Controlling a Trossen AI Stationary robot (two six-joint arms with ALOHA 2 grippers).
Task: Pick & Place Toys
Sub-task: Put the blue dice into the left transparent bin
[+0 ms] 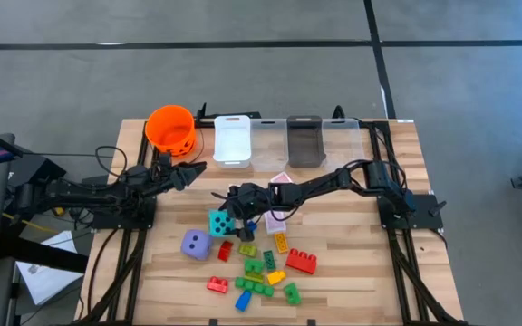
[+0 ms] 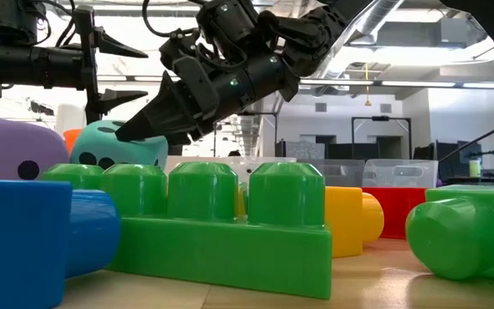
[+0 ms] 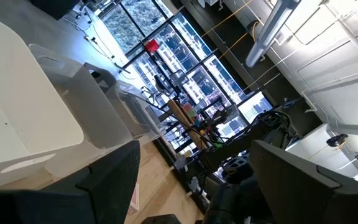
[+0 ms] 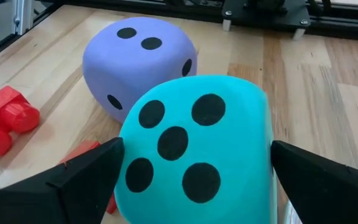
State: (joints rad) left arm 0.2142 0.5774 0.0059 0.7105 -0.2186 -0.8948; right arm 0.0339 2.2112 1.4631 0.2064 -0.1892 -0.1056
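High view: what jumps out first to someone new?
The right gripper, open, reaches over the teal die at mid-table, its fingers either side of it. Beside it sits the purple die, with a scatter of coloured bricks toward the near edge. The left gripper waits, open, by the orange bucket.

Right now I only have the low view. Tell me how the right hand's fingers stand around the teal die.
Observer: The right hand is open, with one finger on either side of the teal die, which sits on the table close beside the purple die.
Operator: Report the left hand before I close.
Observer: The left hand hangs open and empty beside the orange bucket, well away from the toys.
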